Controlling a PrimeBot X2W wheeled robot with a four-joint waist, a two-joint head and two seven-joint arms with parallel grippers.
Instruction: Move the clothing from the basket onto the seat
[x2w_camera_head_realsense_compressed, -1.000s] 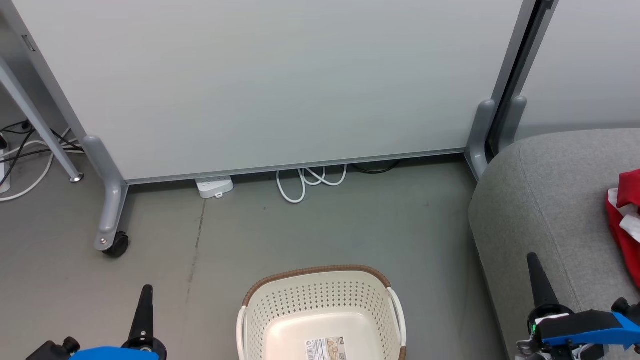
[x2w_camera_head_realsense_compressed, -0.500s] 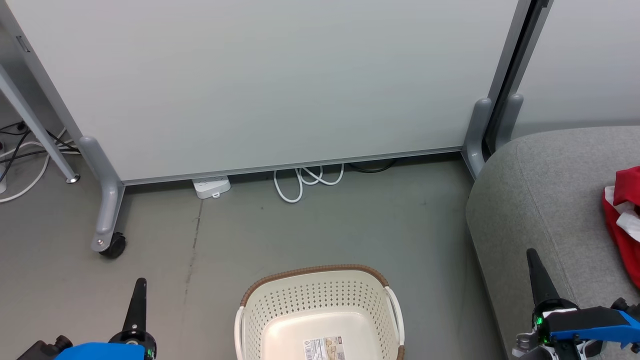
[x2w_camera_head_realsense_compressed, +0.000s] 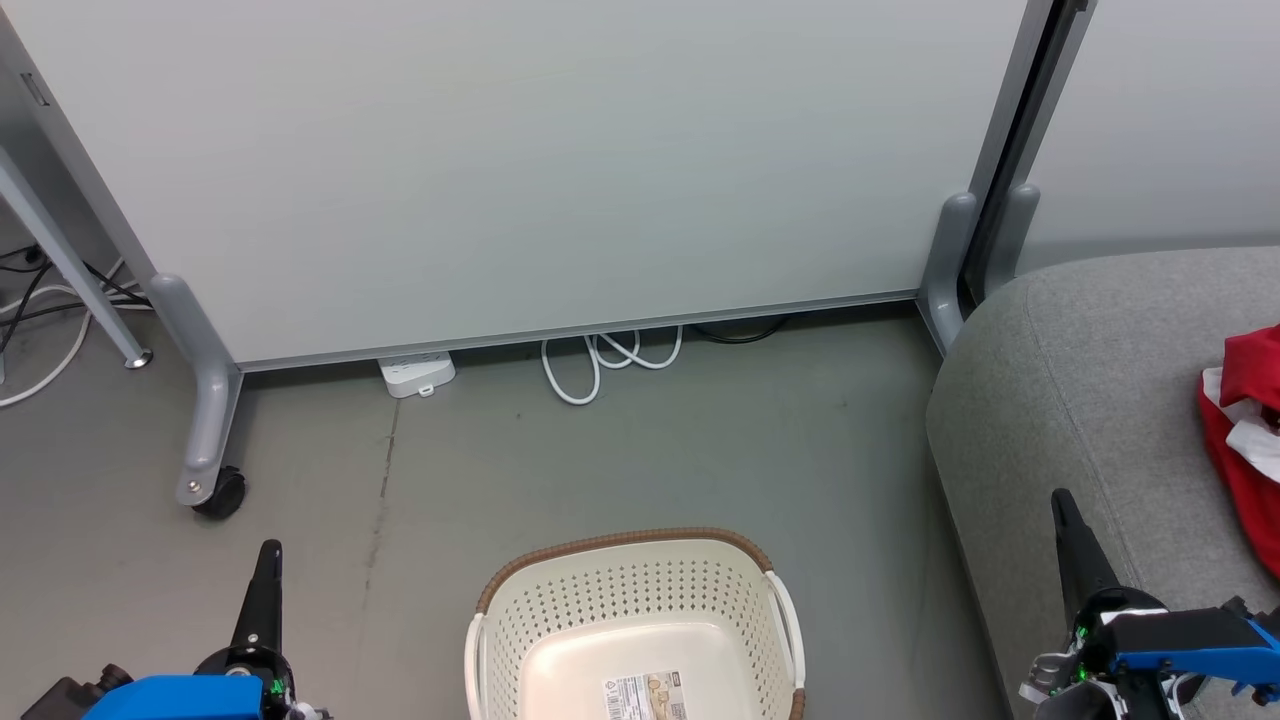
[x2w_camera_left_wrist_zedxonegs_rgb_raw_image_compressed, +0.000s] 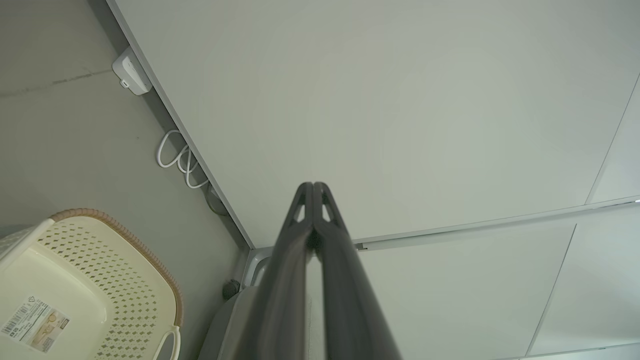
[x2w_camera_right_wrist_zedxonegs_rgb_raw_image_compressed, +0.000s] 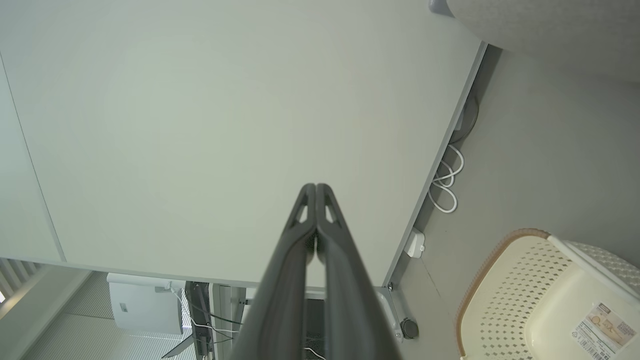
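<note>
The cream basket (x2w_camera_head_realsense_compressed: 560, 600) with its brown rim stands on the floor at the bottom centre; a paper label lies on its bare bottom. It also appears in the left wrist view (x2w_camera_left_wrist_zedxonegs_rgb_raw_image_compressed: 125, 280) and the right wrist view (x2w_camera_right_wrist_zedxonegs_rgb_raw_image_compressed: 505, 300). Red clothing (x2w_camera_head_realsense_compressed: 1245, 440) with white trim lies on the grey seat (x2w_camera_head_realsense_compressed: 1080, 400) at the right edge. My left gripper (x2w_camera_head_realsense_compressed: 268, 552) is shut at the lower left, left of the basket, holding nothing. My right gripper (x2w_camera_head_realsense_compressed: 1060, 500) is shut over the seat's front corner, holding nothing. Both pairs of fingertips (x2w_camera_left_wrist_zedxonegs_rgb_raw_image_compressed: 312, 186) (x2w_camera_right_wrist_zedxonegs_rgb_raw_image_compressed: 316, 187) touch.
A large pale partition panel (x2w_camera_head_realsense_compressed: 560, 160) on grey castor legs (x2w_camera_head_realsense_compressed: 205, 440) stands behind the basket. A white power strip (x2w_camera_head_realsense_compressed: 415, 375) and coiled white cable (x2w_camera_head_realsense_compressed: 600, 360) lie at its foot. More cables (x2w_camera_head_realsense_compressed: 40, 300) lie at the far left.
The whole head view has shifted slightly, so the camera moved. Both grippers stay shut and sit a little higher and further left in the picture.
</note>
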